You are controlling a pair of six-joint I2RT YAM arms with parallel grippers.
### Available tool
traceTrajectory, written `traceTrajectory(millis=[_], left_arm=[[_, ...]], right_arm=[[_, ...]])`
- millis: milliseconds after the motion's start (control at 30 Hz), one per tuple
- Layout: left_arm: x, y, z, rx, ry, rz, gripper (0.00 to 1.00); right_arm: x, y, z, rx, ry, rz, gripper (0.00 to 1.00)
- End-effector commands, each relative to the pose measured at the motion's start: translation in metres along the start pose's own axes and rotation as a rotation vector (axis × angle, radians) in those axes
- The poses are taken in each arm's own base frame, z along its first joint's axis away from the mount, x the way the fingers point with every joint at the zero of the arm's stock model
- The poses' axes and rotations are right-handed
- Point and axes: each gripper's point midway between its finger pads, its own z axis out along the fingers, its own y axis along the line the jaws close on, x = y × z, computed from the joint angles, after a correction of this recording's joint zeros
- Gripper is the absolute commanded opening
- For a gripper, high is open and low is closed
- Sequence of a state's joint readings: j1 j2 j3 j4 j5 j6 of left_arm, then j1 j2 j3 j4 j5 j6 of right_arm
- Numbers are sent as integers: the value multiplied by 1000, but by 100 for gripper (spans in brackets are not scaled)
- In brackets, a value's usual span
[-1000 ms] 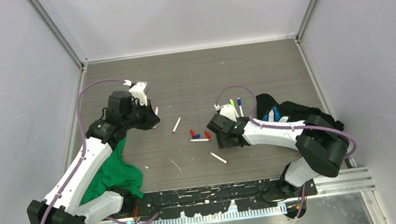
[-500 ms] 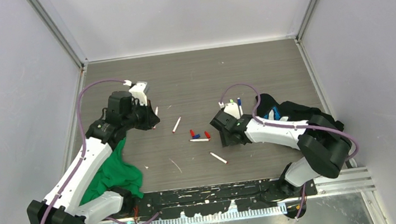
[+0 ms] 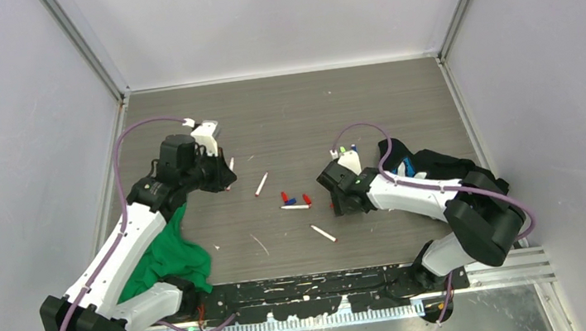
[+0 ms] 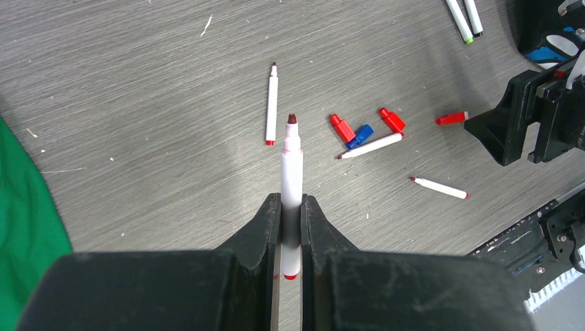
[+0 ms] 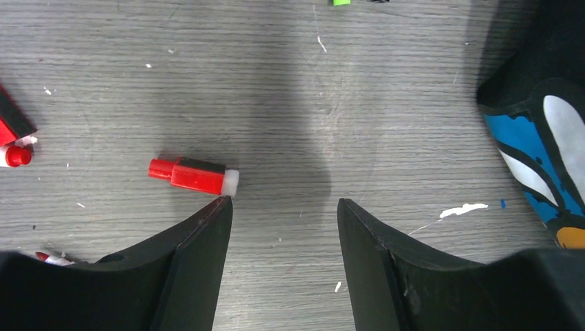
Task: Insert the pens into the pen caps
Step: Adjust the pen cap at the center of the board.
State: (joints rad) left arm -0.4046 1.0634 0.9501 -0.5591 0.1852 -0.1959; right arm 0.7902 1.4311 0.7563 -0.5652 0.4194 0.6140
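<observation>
The grey wood-grain desk (image 3: pixel 283 108) carried everything. A crumpled green cloth (image 3: pixel 169 259) lay at its 8 o'clock edge under the left arm. A black pouch (image 3: pixel 431 162) with blue and white print lay at 3 o'clock behind the right arm. The left gripper (image 4: pixel 290 207), at about 10 o'clock on the desk, was clenched on a white pen (image 4: pixel 291 169). It gripped the lower barrel, so the dark red tip pointed away from the wrist camera. The right gripper (image 5: pixel 284 203), just right of desk centre, stood released with nothing between its fingers. A lone red cap (image 5: pixel 193 176) with a white end lay just beside the finger at the left of the wrist view. A loose pen (image 3: pixel 261 184) lay at 9 o'clock of centre. A second pen (image 4: pixel 371 145) lay near centre, just beside a blue cap (image 4: pixel 360 135) and two red caps (image 4: pixel 340 127). A third pen (image 3: pixel 323 233) lay at 6 o'clock of that cluster. Two further pens (image 4: pixel 459 19), one green-tipped, lay side by side near the pouch.
</observation>
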Motion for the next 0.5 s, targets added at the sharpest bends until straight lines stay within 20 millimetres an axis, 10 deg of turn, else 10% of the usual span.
traceTrajectory(millis=[0,467], left_arm=[[-19,-4,-9,1,-65,20,0],[-20,-2,-9,-10,-66,24,0]], right_arm=[[-15,0,0,-8,-41,13,64],[-38,13,12,-25,-57,4,63]])
